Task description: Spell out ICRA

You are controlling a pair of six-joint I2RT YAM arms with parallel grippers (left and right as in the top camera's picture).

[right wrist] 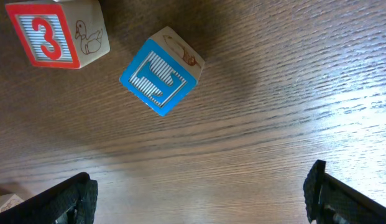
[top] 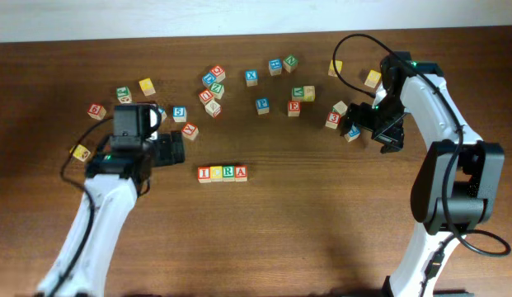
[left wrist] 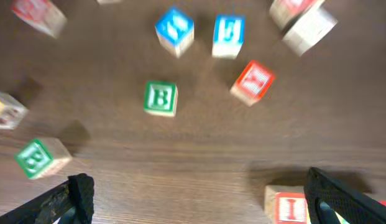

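Our left tool (top: 175, 148) stands wide open and holds nothing. The right tool (top: 384, 132) is also open and empty, above a blue block (right wrist: 160, 78). Below and to the right of the left tool lies the I block (left wrist: 291, 208). It begins a row on the bench (top: 321, 223): after it come the C block (top: 217, 173), the R block (top: 228, 172) and the A block (top: 241, 172), side by side. We judge the word is spelled. To finish well, we should keep the left tool high while turning, so that no finger pushes the I block.
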